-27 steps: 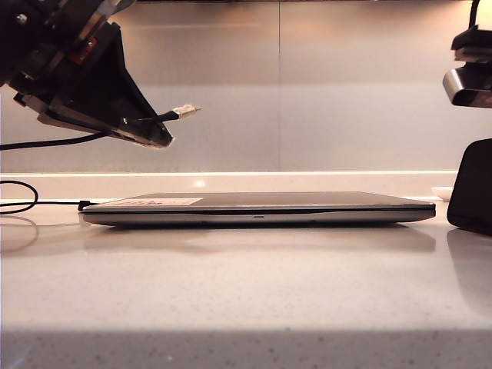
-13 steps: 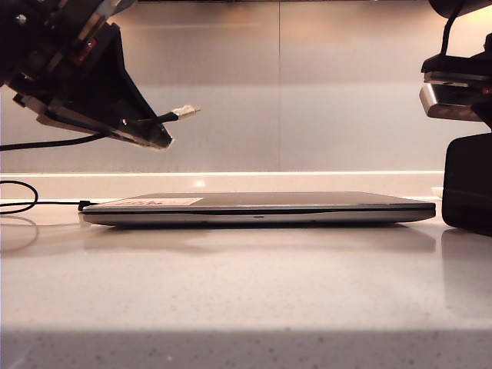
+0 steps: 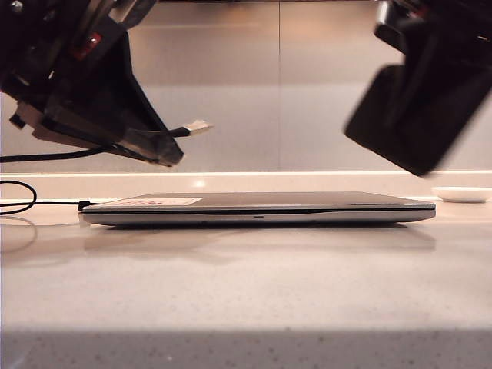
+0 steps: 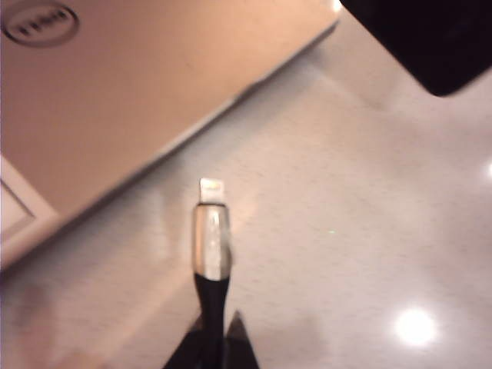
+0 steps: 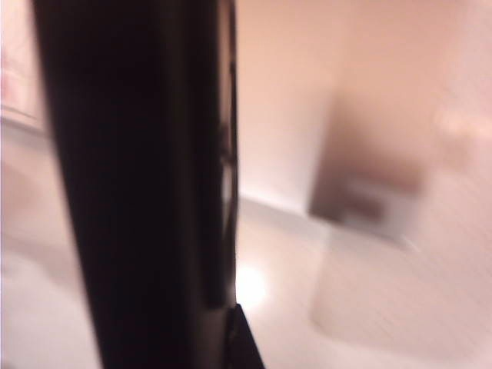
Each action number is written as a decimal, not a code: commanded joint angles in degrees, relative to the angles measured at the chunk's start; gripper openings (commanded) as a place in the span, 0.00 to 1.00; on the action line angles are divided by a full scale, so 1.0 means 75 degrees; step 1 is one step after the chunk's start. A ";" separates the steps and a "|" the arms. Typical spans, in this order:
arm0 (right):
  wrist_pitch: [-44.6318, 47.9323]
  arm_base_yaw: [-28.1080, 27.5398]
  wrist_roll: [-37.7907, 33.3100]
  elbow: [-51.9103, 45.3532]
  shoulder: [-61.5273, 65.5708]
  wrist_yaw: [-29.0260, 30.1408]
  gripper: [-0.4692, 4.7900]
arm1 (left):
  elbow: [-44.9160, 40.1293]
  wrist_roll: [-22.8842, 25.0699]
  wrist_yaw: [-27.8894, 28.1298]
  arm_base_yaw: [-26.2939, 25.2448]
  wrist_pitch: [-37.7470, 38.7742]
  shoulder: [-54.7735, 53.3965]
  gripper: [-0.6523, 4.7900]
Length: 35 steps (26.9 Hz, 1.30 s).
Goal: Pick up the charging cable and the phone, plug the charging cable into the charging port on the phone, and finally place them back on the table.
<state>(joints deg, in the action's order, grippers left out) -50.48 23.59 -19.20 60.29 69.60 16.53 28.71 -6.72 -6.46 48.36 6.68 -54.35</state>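
My left gripper (image 3: 163, 152) hangs above the table (image 3: 246, 284) at the upper left, shut on the black charging cable (image 4: 209, 296). Its silvery-white connector tip (image 3: 196, 127) sticks out past the fingers toward the right, and in the left wrist view the tip (image 4: 211, 190) points over the table beside the laptop. At the upper right, my right gripper (image 3: 442, 65) holds the phone (image 3: 411, 115), a blurred, tilted black slab in the air. In the right wrist view the phone (image 5: 138, 192) fills the space beside one dark fingertip (image 5: 242, 346). The phone's corner (image 4: 430, 38) also shows in the left wrist view.
A closed silver-grey laptop (image 3: 261, 209) with a white-and-red sticker lies flat across the middle of the table. A second black cord (image 3: 23, 201) loops at the left and ends in a plug at the laptop's side. A small white dish (image 3: 461, 194) sits at the far right.
The phone stood on the table at the right edge; my right gripper has lifted it up and leftward, tilted. My left gripper with the cable shifted slightly to the right.
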 commanded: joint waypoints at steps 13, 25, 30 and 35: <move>0.6475 0.0032 -0.3325 -0.1781 -0.0052 0.1851 0.08 | -0.0921 -0.3008 -0.0029 0.0906 -0.2282 -0.0032 0.11; 0.9192 0.0163 -0.5727 -0.3241 -0.0020 0.1894 0.08 | -0.0935 -0.3838 -0.0029 0.0968 -0.2736 -0.0096 0.11; 0.9559 0.0533 -0.5721 -0.3241 -0.0012 0.1367 0.08 | -0.0935 -0.3853 -0.0029 0.0968 -0.2818 -0.0198 0.11; 0.9632 0.0918 -0.5712 -0.3252 0.0143 0.1224 0.08 | -0.0935 -0.3902 -0.0029 0.0968 -0.3054 -0.0251 0.11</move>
<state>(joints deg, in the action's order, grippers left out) 19.14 29.71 -62.08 35.57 70.81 25.67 21.56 -35.66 -6.50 55.62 -14.74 -56.31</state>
